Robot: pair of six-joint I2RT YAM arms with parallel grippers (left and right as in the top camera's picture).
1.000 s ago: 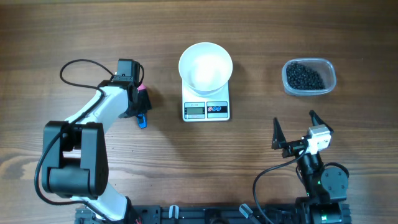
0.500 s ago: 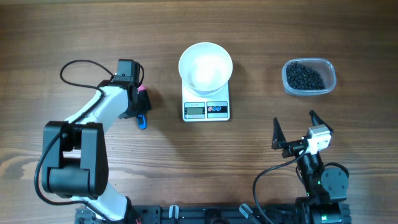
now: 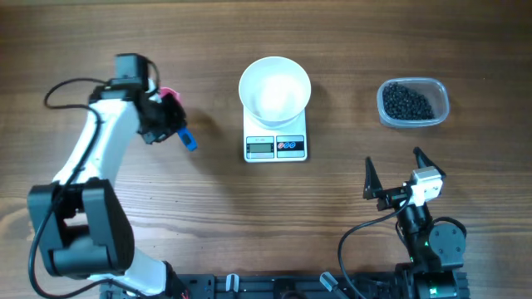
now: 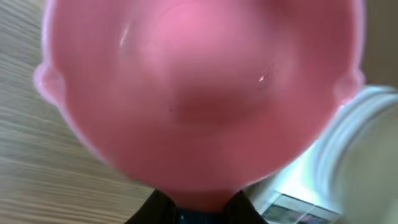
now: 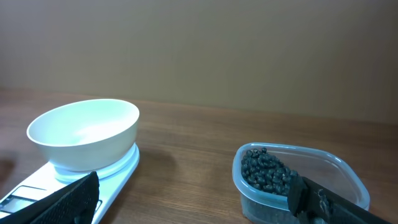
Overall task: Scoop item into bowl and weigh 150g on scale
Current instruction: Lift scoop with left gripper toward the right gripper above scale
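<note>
My left gripper is shut on a small pink scoop with a blue handle, left of the scale. In the left wrist view the empty pink scoop fills the frame, its handle pinched by the left gripper. The white bowl stands empty on the scale. The item, black beads, lies in a clear tub at the right. My right gripper rests open near the front edge, seen as the right gripper facing bowl and beads.
The scale and tub stand about a hand's width apart on the wooden table. A black cable loops off the left arm. Both arm bases sit at the front edge.
The left arm has risen with the scoop in its grip; the scoop's handle now points more to the right. The right arm has not moved.
</note>
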